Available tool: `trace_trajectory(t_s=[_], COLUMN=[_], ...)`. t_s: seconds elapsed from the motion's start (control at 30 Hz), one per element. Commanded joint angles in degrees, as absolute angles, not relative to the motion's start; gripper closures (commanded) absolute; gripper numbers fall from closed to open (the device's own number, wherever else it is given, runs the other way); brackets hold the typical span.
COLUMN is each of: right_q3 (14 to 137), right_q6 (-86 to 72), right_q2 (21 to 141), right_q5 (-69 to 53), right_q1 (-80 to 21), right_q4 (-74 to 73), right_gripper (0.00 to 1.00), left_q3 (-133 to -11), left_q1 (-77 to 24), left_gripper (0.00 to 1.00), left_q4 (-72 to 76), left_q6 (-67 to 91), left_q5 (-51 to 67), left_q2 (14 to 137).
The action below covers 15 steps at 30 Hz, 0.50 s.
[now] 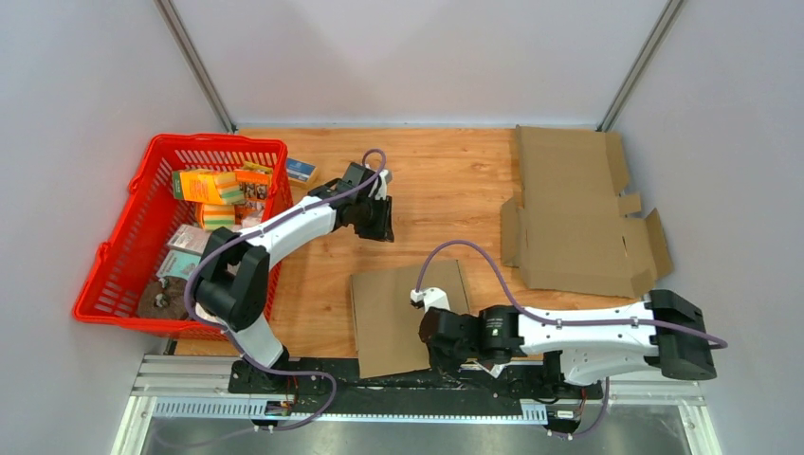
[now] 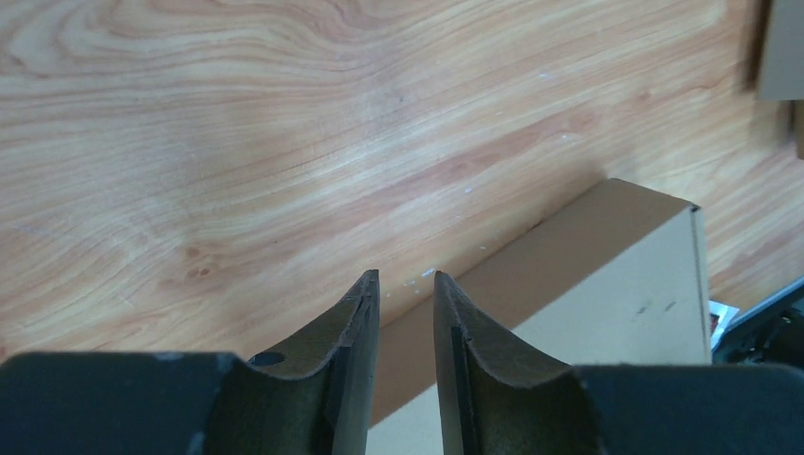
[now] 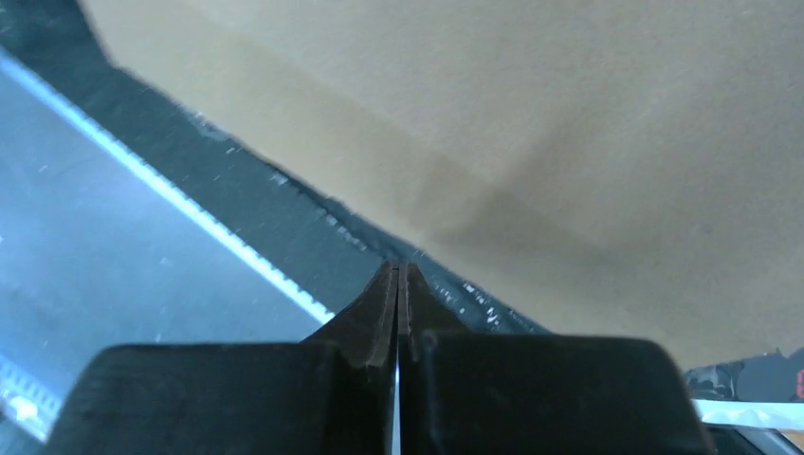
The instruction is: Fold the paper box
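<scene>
Here, both arms flank the paper box [image 1: 406, 318] near the table's front edge.
The right gripper [image 3: 398, 269] lies low, its arm stretched sideways and its jaws pressed together on nothing. The cardboard is just ahead of its tips, probably so it can push or lift an edge. The left gripper [image 2: 403, 282] hovers pitched down, jaws partly spread and empty. The box sits just beyond them to the right, likely so this arm can brace it.

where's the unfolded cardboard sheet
In the top view, the unfolded cardboard sheet lies at the table's far right, apart from the folded box by the arm bases.
</scene>
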<state>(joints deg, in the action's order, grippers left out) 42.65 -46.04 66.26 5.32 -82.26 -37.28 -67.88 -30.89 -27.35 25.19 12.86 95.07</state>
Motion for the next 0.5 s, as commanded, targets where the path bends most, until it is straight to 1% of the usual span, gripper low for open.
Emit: trace_trajectory(t_s=[0.0, 0.13, 0.23, 0.27, 0.37, 0.47], right_q3=[41.7, 42.0, 40.4, 40.0, 41.0, 45.7], right_q6=[-52.1, -55.4, -56.1, -56.1, -51.5, -44.8], right_q2=[70.8, 73.6, 74.2, 74.6, 75.6, 77.9], right_q5=[12.1, 19.1, 19.6, 19.1, 17.6, 16.0], right_q1=[-82.4, -80.3, -74.6, -70.3, -62.6, -55.3], right_q4=[-31.7, -30.7, -26.5, -25.1, -20.9, -21.2], right_gripper=[1.0, 1.0, 1.0, 1.0, 0.99, 0.98], left_q3=[-69.0, -68.4, -67.0, -66.1, -64.2, -63.6], left_q1=[-31.2, -31.2, -31.2, -31.2, -31.2, -31.2], left_gripper=[0.65, 0.68, 0.7, 0.71, 0.72, 0.74], left_q4=[-26.5, -27.9, -28.2, -28.0, -27.4, -28.2], left_q6=[24.7, 23.8, 23.6, 23.8, 24.4, 24.1], left_q5=[11.7, 10.1, 8.4, 8.2, 7.3, 6.9], left_q2=[96.9, 98.5, 98.9, 98.8, 98.4, 98.7])
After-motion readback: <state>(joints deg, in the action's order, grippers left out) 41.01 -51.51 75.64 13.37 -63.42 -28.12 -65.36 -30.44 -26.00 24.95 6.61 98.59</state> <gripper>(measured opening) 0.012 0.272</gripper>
